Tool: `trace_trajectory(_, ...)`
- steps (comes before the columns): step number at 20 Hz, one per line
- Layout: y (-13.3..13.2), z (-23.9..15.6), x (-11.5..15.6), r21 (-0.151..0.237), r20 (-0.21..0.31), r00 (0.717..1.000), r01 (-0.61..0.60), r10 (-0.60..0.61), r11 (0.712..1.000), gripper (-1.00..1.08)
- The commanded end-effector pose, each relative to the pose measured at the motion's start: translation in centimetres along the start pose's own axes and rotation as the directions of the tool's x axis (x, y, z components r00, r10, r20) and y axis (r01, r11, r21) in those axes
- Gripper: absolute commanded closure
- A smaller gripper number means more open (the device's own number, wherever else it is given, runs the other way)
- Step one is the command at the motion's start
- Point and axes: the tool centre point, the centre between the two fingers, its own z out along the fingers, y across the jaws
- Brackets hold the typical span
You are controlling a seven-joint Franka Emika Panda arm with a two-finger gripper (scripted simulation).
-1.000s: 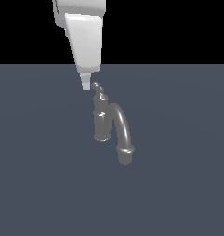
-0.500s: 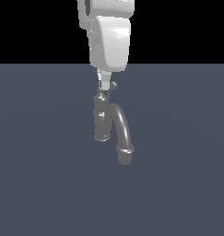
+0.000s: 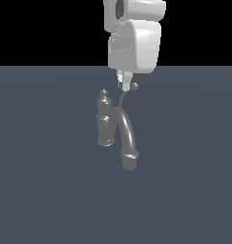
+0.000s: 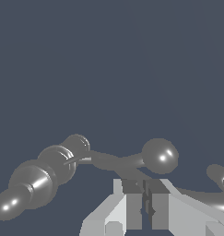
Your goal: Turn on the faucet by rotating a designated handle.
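On the dark grey floor, well clear of its edges in the exterior view, we see the faucet (image 3: 108, 125) upright, its thick spout (image 3: 127, 141) arching toward the camera. The handle (image 3: 126, 95) curves up behind the column to a small ball, and our gripper (image 3: 124, 84) hangs just beside that ball, on the exterior view's left of it. In the wrist view, our fingers (image 4: 132, 203) sit pressed nearly together with nothing between them, the handle's ball (image 4: 160, 156) just beyond their tips.
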Motion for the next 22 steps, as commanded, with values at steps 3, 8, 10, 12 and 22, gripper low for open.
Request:
trace_trajectory(3,-0.1,0.0,0.4,0.001,0.002,1.000,-0.001,0.001,1.000,1.08)
trace_trajectory(8,-0.9,0.0,1.4,0.001,0.002,1.000,-0.004,0.004,1.000,1.08)
trace_trajectory(10,-1.1,0.0,1.7,0.000,0.002,1.000,-0.005,0.005,1.000,1.08)
trace_trajectory(12,-1.4,0.0,2.1,0.000,0.002,1.000,-0.006,0.006,1.000,1.08)
trace_trajectory(22,-2.8,0.1,3.8,-0.001,0.001,1.000,-0.012,0.012,1.000,1.08)
